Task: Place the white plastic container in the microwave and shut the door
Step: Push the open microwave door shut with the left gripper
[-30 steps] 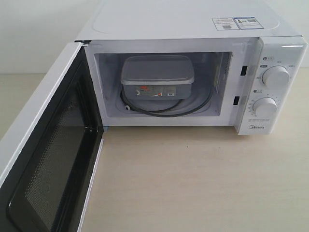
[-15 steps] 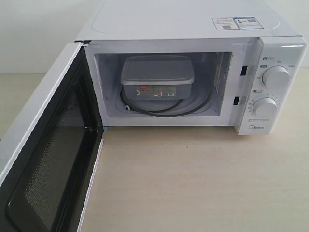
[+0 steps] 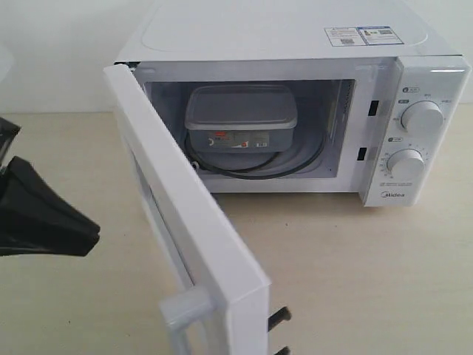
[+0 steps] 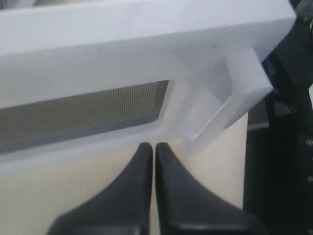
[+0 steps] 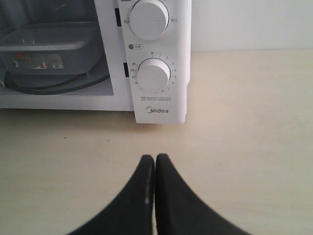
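Door point(image 3: 185, 214), white with a dark mesh window, stands half open, its free edge and tall white bar handle point(image 3: 179, 310) toward six o'clock. The rectangular translucent-white plastic container point(image 3: 240, 118) sits inside the boxy white microwave point(image 3: 281, 33), at twelve o'clock. The black left gripper point(image 4: 149, 147), pinched together and empty, hangs just beside the door's outer face at nine o'clock. The right gripper point(image 5: 155, 159), likewise clenched on nothing, is over bare beige tabletop point(image 5: 244, 122).

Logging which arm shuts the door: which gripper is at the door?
The left gripper, shut, beside the door near its handle; the right gripper hangs over the table in front of the lower knob.
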`<state>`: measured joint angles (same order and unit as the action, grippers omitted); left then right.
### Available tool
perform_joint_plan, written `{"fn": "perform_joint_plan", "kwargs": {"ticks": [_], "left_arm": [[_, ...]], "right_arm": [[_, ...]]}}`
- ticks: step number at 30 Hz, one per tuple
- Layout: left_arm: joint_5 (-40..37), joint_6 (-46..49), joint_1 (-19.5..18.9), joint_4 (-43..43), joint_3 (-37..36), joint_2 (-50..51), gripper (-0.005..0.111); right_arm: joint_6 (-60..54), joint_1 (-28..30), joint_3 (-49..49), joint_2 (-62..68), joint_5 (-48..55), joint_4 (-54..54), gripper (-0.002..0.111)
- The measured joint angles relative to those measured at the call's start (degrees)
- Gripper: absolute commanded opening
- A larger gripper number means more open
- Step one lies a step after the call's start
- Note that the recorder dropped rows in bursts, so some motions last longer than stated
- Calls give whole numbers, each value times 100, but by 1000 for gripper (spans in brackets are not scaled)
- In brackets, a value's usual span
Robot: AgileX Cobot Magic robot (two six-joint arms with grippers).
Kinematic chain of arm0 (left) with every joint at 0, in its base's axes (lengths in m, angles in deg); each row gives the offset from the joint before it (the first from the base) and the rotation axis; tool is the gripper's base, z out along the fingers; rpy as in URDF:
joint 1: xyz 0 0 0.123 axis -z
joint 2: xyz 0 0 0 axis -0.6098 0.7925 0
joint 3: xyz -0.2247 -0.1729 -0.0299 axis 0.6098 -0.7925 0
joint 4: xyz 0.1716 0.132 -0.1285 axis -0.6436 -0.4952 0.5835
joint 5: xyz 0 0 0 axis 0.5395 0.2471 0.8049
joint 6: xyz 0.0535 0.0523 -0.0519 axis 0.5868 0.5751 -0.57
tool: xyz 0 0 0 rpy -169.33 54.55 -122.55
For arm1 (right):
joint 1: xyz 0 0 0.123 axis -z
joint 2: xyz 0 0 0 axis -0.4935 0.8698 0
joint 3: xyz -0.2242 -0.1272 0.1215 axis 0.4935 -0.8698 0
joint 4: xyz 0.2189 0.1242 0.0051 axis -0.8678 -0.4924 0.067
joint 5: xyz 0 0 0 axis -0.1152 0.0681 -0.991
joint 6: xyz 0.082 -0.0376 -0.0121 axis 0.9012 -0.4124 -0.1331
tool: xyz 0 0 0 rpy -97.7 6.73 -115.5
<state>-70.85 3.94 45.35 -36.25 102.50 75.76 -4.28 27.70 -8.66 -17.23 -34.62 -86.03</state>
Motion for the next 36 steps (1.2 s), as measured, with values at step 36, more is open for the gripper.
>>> {"fn": "perform_joint_plan", "kwargs": {"ticks": [36], "left_arm": [[1416, 1863, 532, 2094, -24, 1032, 4]], "right_arm": [[-127, 0, 0, 0, -1515, 0, 0]]}}
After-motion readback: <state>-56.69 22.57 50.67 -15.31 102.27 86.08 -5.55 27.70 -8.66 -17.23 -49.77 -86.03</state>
